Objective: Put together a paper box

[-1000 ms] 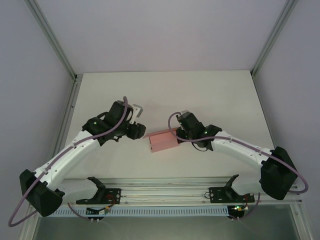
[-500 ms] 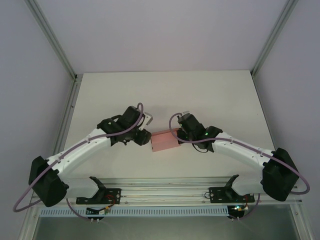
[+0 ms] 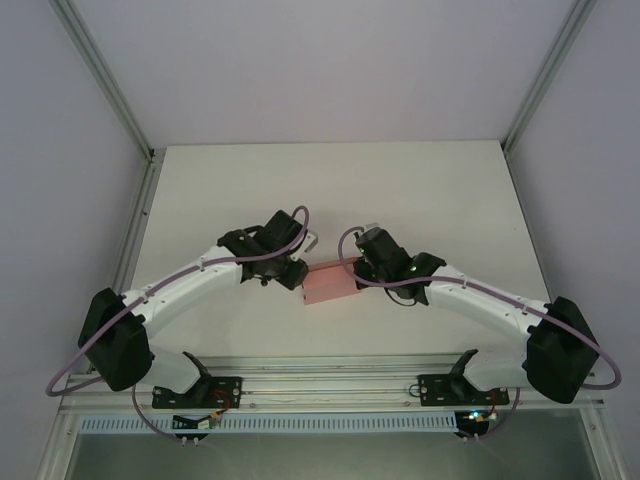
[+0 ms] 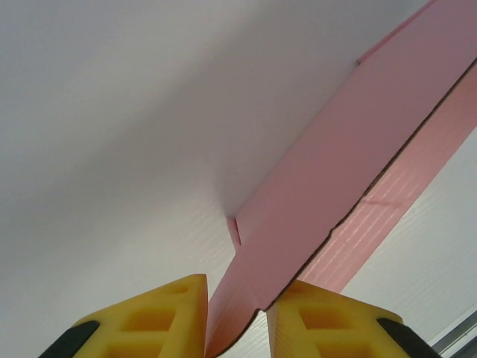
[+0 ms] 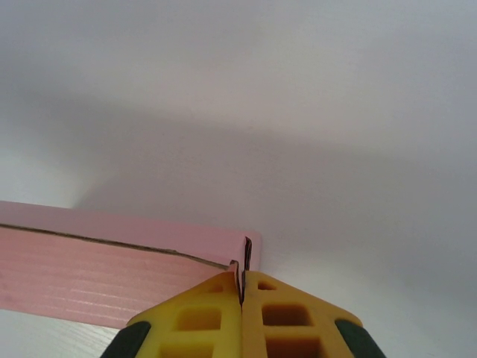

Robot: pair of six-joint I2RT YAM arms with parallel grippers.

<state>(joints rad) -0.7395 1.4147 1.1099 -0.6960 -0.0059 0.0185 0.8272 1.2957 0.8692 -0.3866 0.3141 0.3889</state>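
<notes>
The paper box (image 3: pixel 330 285) looks light and crease-prone, best taken by edges; right gripper (image 5: pixel 242 279) clamps its corner wall, left gripper (image 4: pixel 237 302) straddles a flap, grip unclear.

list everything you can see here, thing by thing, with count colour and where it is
paper box: one, pink, mid-table between the two grippers
table: one, white, under everything
frame posts: two, silver, rising from the table's far corners
rail: one, silver, along the near edge by the arm bases
cables: two, purple, one running along each arm
arms: two, white with black joints, reaching in from the near corners
left gripper: one, yellow fingers, astride the box's left edge; grip uncertain
right gripper: one, yellow fingers, shut on a thin card edge at the box's right end
</notes>
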